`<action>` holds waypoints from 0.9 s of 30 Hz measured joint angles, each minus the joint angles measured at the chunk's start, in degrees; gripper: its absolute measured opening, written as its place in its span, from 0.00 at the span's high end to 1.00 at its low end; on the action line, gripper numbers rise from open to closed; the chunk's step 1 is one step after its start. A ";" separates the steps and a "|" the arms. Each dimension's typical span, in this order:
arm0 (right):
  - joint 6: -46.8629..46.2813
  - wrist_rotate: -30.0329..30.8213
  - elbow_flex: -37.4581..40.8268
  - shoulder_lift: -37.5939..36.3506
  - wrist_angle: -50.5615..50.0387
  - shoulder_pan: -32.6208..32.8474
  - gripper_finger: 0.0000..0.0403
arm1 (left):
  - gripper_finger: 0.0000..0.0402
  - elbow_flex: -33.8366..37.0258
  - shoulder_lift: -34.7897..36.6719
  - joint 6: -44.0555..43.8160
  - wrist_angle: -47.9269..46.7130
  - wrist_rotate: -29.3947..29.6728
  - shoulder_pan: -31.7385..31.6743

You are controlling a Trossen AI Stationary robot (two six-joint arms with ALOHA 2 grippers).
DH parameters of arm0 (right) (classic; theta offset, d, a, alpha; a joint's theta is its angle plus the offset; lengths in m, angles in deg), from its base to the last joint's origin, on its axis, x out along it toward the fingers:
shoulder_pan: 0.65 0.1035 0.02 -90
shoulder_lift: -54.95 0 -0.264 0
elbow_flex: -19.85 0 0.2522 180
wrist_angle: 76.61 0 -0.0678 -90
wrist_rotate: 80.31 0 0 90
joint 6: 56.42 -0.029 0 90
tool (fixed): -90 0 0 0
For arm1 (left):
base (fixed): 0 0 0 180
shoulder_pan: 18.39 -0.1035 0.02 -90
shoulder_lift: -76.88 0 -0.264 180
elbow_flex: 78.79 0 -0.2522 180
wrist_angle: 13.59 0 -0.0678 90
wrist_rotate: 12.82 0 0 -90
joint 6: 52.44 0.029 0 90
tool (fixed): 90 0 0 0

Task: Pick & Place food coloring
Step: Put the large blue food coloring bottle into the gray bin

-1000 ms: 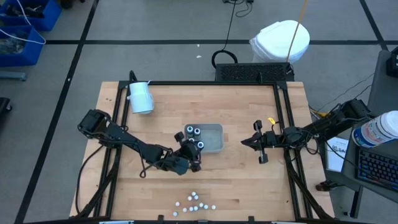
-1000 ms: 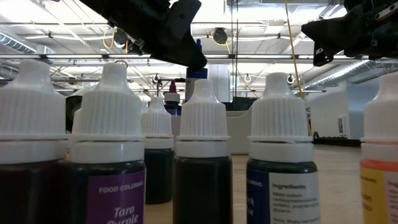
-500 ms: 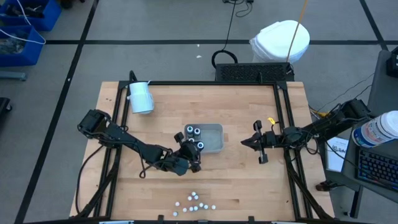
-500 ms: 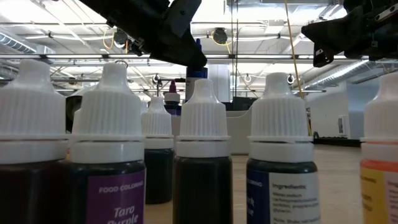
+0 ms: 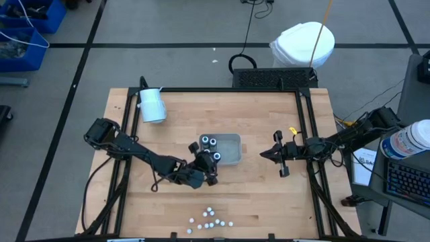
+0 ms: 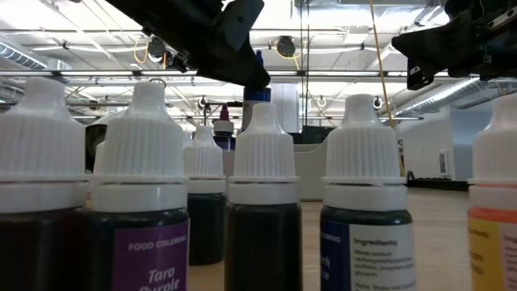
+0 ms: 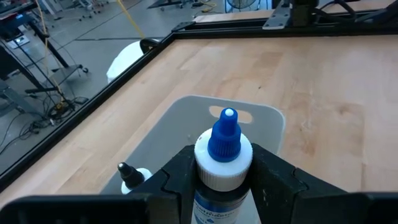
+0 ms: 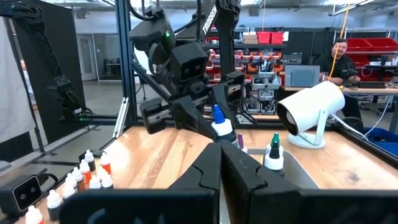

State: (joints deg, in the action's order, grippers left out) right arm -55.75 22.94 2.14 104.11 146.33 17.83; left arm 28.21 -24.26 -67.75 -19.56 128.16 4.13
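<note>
A food coloring bottle with a blue cap stands upright between the fingers of my left gripper, at the near left end of the pale grey tray. Two more dark bottles stand in the tray's far left corner; one has a green tip. Several small white-capped bottles stand on the table near its front edge and fill the low view. My right gripper hangs shut and level, right of the tray. My left gripper pinches the bottle between its two fingers, on the body just below the white collar. The fingers come slanting down from the table's left. The bottle stays upright over the tray's end; its base is hidden.
A white cylinder on a stand sits at the table's far left. Black frame rails run along the table's sides. Bare wood lies between the tray and the small bottles. A person sits in the room beyond.
</note>
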 joint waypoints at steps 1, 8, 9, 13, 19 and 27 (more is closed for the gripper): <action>0.00 0.02 0.00 0.00 0.00 0.00 1.00 | 0.68 0.00 0.00 0.00 -0.02 0.00 -0.04; -0.02 0.04 0.00 0.00 0.26 0.00 1.00 | 0.68 -0.07 0.00 -0.11 -0.01 -0.18 0.05; -0.02 0.05 0.00 -0.01 0.40 0.00 1.00 | 0.68 -0.07 0.00 -0.24 0.00 -0.30 0.01; -1.21 0.07 0.00 0.00 1.68 0.00 1.00 | 0.68 -0.09 0.00 -0.44 -0.02 -4.05 0.00; -2.19 0.11 0.00 -0.02 1.75 0.00 1.00 | 0.68 -0.11 0.00 -1.15 -0.04 -5.23 -0.01; -3.12 0.15 0.00 -0.02 1.73 0.00 1.00 | 0.68 -0.11 0.00 -1.37 -0.14 -4.33 -0.01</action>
State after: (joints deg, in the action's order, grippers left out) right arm -58.87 23.10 2.14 104.09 148.06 17.83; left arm 28.10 -24.26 -69.12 -19.70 123.83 4.12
